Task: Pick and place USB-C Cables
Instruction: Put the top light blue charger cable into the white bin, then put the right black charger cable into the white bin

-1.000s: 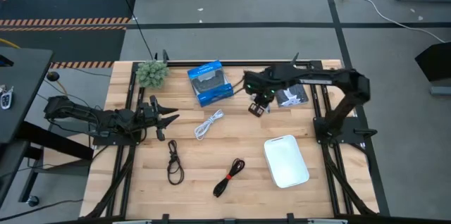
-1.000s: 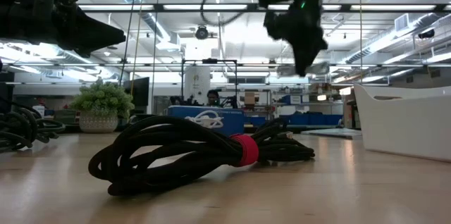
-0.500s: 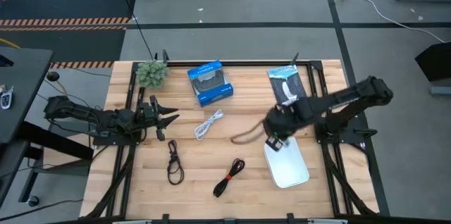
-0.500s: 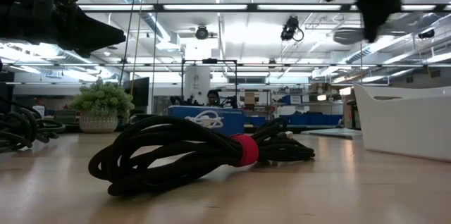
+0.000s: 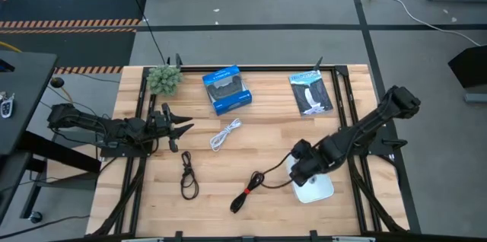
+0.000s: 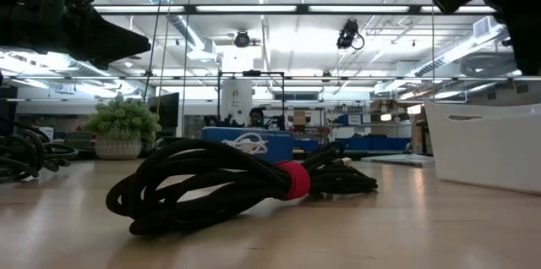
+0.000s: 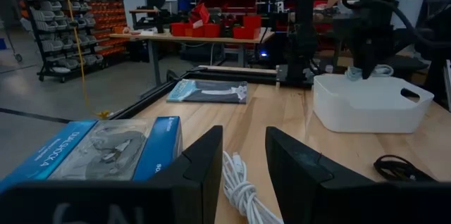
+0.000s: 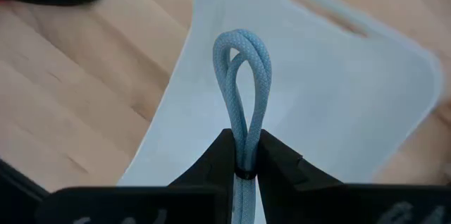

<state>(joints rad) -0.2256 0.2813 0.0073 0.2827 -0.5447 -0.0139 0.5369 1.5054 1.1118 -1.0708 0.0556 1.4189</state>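
My right gripper (image 8: 244,162) is shut on the short silvery-grey cable (image 8: 243,76) and hovers over the white bin (image 8: 338,97), near its left end in the high view (image 5: 300,170). The white cable (image 5: 226,133), the dark loop cable (image 5: 188,175) and the black cable with the red tie (image 5: 247,191) lie flat on the table. My left gripper (image 5: 179,129) waits open at the table's left side, pointing toward the white cable (image 7: 239,189). My right gripper pinches the silvery-grey cable between its two fingers, just below its folded loop end (image 8: 244,136). The loop sticks out past the fingertips (image 8: 220,155). The fingers point down at the bin. The cable is lifted clear of the table and the bin.
A blue box (image 5: 227,88) and a small plant (image 5: 163,79) stand near the far edge, and a black-and-white flat packet (image 5: 310,92) lies at the far right. The white bin (image 5: 313,189) sits near the table's near right. Bare wood shows around the middle of the table.
My right gripper has carried the silvery-grey cable from beside the flat packet at the far side toward the near edge and down, and now stands over the white bin. The other cables have not moved.
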